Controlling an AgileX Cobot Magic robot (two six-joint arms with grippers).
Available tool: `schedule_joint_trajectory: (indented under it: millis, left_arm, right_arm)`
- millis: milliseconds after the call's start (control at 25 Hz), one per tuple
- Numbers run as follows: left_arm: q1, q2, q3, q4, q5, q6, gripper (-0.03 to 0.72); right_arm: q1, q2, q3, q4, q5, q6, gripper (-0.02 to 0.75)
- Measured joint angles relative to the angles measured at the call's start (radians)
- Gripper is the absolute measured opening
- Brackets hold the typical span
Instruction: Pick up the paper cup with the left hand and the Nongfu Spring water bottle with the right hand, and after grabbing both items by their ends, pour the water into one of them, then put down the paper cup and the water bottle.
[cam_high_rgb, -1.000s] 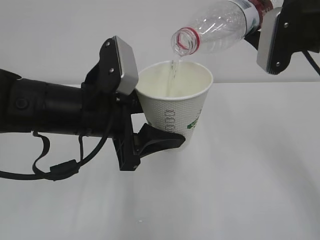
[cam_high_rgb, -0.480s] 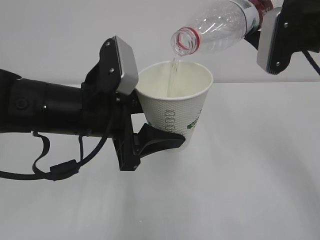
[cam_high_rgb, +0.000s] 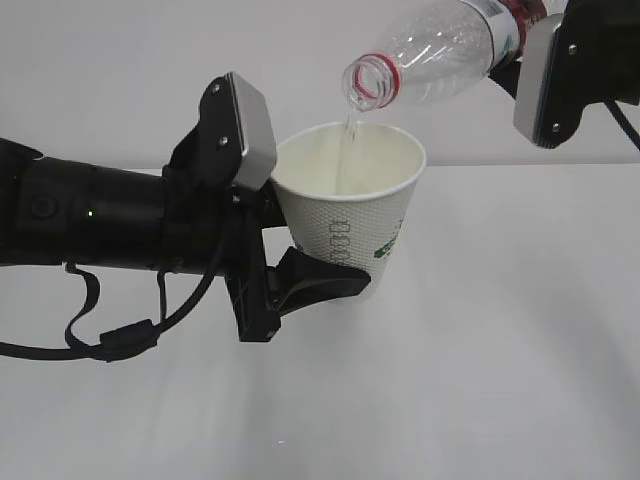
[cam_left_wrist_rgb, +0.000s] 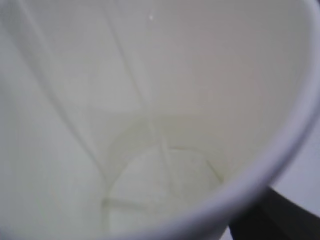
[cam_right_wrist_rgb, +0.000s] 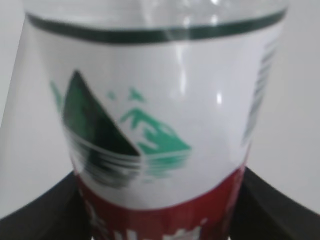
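The Nongfu Spring water bottle, clear ridged plastic with a red neck ring and no cap, is up in the air at the top right. The right end effector, black with a light grey block, holds it by its back end. In the right wrist view black fingers press on both sides of the red and white label. The white dotted paper cup is also in the air, just under the bottle's mouth. The left end effector, black on a thick arm, holds the cup near its bottom.

The bottle's long side runs from upper right to lower left, with the mouth tipped down. The cup stands with its open top up, leaning a little. A thin stream of clear water falls into the cup near its far rim.

What could go wrong? If the bottle or cup slides sideways, the water may miss and wet the white surface. If the squeeze is too hard, the soft cup could bend and spill.
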Motion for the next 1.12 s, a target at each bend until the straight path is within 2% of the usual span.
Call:
schedule_joint_trajectory:
  millis: [1120]
  left_arm:
    - [0.000,0.000,0.000,0.002,0.000,0.000,0.501]
  right_arm:
    - [0.000,0.000,0.000,0.000,-0.005,-0.013,0.516]
